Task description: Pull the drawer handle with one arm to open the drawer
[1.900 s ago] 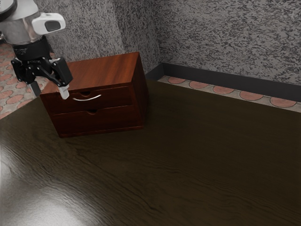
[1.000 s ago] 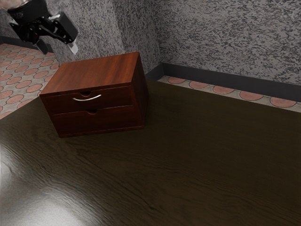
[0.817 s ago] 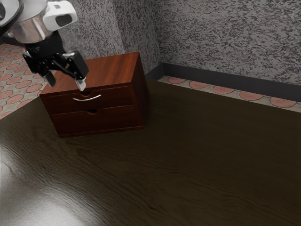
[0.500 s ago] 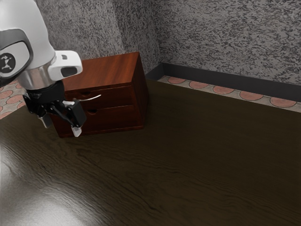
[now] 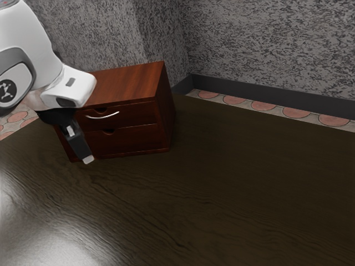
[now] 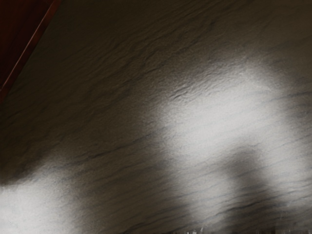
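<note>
The small wooden chest [image 5: 127,83] stands on the dark counter [image 5: 233,194], near the wall, and its top drawer [image 5: 130,113] looks shut, its front flush with the one below. The curved metal handle [image 5: 102,115] lies across that top drawer front, its long axis level and running along the front from the exterior view's left to its right.

The pincer [image 5: 83,152] hangs low, just in front of the chest's bottom corner on the exterior view's left, its tip close above the counter. Whether it is wide or narrow I cannot tell, since it is seen side-on, its fingers in line. It holds nothing that I can see.

So the handle lies up from the pincer and a little toward the exterior view's right, near but apart. In the wrist view the hand looks down at glossy counter [image 6: 195,122], with an edge of the chest [image 6: 19,34] off to one side. My judgement: the pincer must rise to handle height and meet the bar across its length before any pull away from the chest
</note>
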{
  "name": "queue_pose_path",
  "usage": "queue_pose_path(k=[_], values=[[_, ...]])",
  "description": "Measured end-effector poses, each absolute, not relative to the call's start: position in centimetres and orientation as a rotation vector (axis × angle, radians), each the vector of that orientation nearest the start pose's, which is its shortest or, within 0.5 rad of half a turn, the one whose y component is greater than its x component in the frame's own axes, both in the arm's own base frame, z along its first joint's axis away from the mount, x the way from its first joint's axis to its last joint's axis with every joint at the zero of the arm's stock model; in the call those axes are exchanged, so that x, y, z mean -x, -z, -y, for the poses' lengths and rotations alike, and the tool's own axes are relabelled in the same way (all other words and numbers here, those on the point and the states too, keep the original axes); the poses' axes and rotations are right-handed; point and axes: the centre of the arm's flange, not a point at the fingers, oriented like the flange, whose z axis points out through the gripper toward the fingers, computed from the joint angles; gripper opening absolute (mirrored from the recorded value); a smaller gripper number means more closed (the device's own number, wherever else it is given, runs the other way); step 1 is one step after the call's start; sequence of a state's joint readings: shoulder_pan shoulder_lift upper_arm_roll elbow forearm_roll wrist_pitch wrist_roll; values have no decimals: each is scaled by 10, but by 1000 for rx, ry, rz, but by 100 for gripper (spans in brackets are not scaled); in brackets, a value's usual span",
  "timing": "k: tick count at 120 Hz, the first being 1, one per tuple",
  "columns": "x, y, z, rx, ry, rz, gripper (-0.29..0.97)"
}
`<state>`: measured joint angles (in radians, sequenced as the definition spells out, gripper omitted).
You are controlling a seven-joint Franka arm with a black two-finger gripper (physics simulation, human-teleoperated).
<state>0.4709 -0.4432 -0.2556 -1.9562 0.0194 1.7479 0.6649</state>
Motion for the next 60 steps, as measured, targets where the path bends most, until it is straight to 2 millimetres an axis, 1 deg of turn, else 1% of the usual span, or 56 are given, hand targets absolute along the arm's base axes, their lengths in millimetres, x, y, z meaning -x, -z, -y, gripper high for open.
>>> queue_pose_path(k=[4,10,15,22,30,38,44,51,60], values=[[-428,-667,-75,2838,208,-685,68],[-428,-661,-91,2829,191,-749,68],[-430,-658,-99,2809,183,-811,68],[-434,-655,-107,2757,164,-901,68],[-439,-654,-112,2693,160,-997,68],[-449,-652,-111,2627,173,-1094,68],[-460,-645,-114,2587,181,-1157,68],[-477,-634,-123,2557,192,-1213,68],[-498,-625,-136,2519,207,-1271,68]])
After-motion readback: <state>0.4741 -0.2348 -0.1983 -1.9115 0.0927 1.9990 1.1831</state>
